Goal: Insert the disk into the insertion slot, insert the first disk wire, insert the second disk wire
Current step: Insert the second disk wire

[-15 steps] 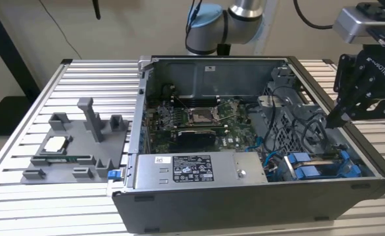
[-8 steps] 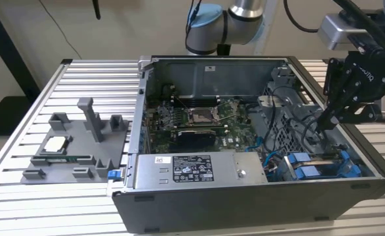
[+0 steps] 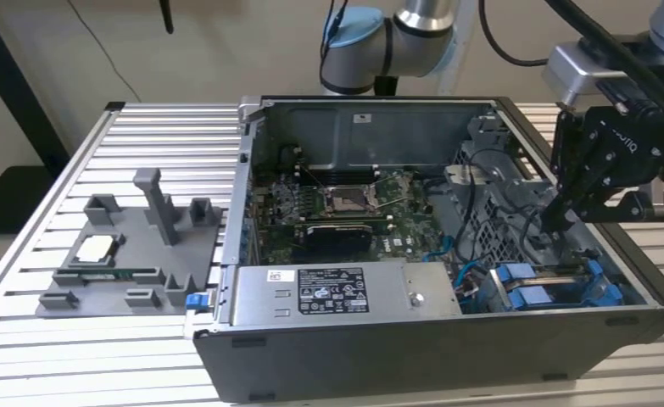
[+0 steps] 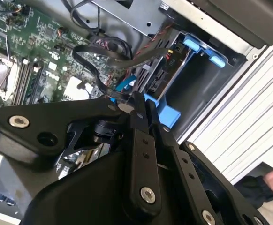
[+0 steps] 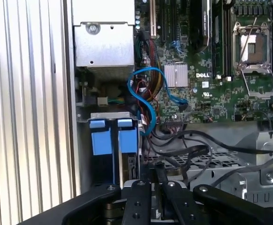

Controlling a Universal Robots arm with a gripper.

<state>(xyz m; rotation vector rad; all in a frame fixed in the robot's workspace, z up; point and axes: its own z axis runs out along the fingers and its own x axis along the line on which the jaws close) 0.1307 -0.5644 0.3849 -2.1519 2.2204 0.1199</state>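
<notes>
Your gripper (image 3: 566, 222) hangs inside the open computer case (image 3: 422, 356), over the drive bays. The jaws look pinched nearly together; whether they hold a wire, you cannot tell. The disk (image 5: 127, 154) sits in the insertion slot (image 3: 558, 288), just beside the jaws, long axis running into the bay.

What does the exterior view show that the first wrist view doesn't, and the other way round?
Exterior view alone: the grey fixture plate on the slatted table at its left, and the power supply's white sticker.

First wrist view alone: a looping blue cable and a small silver heatsink.

Both: the motherboard, the blue drive carriers and the end effector.
</notes>
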